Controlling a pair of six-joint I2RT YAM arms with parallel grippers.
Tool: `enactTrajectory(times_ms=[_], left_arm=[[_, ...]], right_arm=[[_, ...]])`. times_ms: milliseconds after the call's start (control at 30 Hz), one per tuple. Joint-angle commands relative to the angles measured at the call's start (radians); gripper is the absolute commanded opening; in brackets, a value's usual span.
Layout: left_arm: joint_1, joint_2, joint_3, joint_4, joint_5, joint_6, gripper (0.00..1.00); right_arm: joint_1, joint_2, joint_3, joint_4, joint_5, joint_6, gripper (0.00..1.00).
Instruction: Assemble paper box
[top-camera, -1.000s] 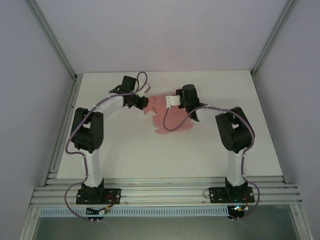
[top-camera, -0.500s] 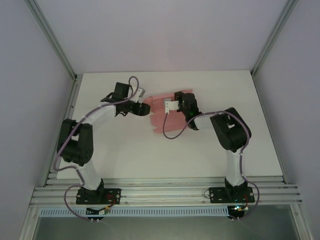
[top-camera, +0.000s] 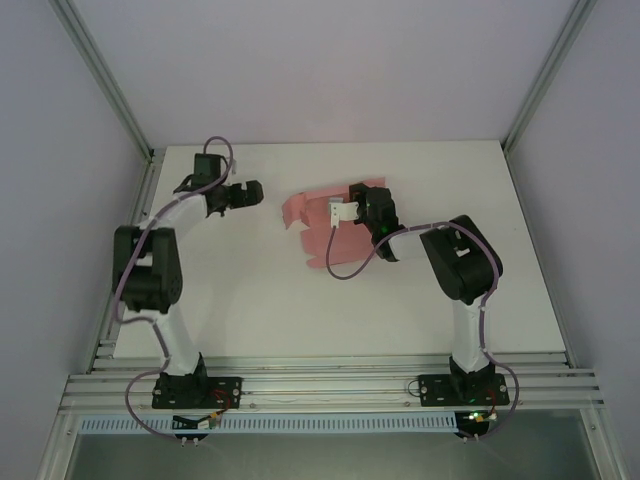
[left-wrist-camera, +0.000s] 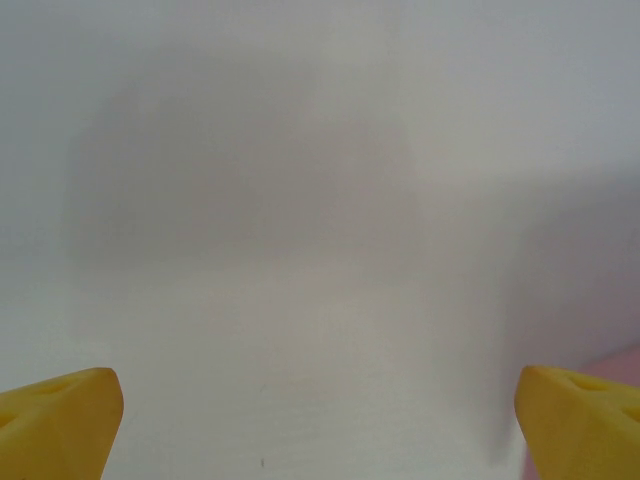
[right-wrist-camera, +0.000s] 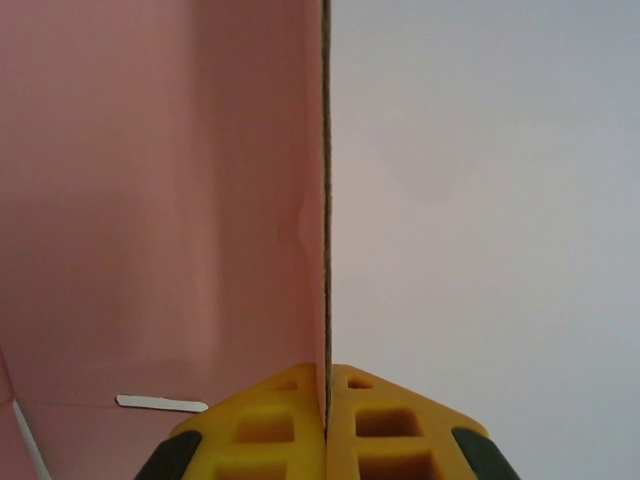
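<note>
Left claw (left-wrist-camera: 318, 385) agape, right claw (right-wrist-camera: 327, 378) pinched.

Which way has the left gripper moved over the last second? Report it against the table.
Yes: the left gripper has pulled left, off the pink paper box, toward the table's left edge, jaws now open.

The box (top-camera: 305, 215) was thin pink card, matt and smooth, and its cut edge showed a brownish core. The table (top-camera: 300, 310) looked white, matt and even. The right fingers (right-wrist-camera: 275, 430) were yellow moulded plastic with black matt inserts. The rails (top-camera: 330, 385) were ribbed bare aluminium with a dull sheen. The arms (top-camera: 465, 265) wore black and white plastic shells.
</note>
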Motion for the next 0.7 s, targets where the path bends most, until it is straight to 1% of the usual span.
enactTrajectory(times_ms=[0,33,67,100,133,167,233,367,467,567,667], left_arm=[[-0.035,0.063,0.064,-0.099,0.077,0.007,0.95],[-0.048,0.076,0.068,-0.107,0.162,0.043,0.88],[-0.062,0.081,0.065,-0.109,0.222,0.070,0.85],[-0.081,0.080,0.055,-0.103,0.247,0.088,0.81],[-0.104,0.078,0.046,-0.099,0.260,0.124,0.77],[-0.125,0.079,0.040,-0.098,0.251,0.149,0.72],[-0.156,0.091,0.052,-0.102,0.252,0.177,0.61],[-0.169,0.115,0.080,-0.094,0.323,0.162,0.44],[-0.181,0.102,0.056,-0.065,0.400,0.179,0.37],[-0.206,0.084,0.033,-0.058,0.398,0.218,0.34],[-0.220,0.085,0.034,-0.051,0.391,0.215,0.33]], right_arm=[[0.006,-0.026,-0.009,-0.010,-0.011,0.028,0.00],[0.007,-0.026,-0.008,-0.015,-0.008,0.027,0.00],[0.006,-0.026,-0.007,-0.018,-0.006,0.025,0.00],[0.006,-0.026,-0.008,-0.018,-0.004,0.026,0.00],[0.006,-0.025,-0.008,-0.018,-0.002,0.027,0.00],[0.007,-0.028,-0.011,-0.018,-0.002,0.029,0.00],[0.006,-0.030,-0.013,-0.025,-0.005,0.037,0.00],[0.007,-0.026,-0.016,-0.034,-0.003,0.039,0.00],[0.006,-0.020,-0.013,-0.030,0.005,0.042,0.00],[0.007,-0.022,-0.008,-0.043,0.006,0.050,0.00],[0.007,-0.021,-0.011,-0.049,0.001,0.044,0.00]])
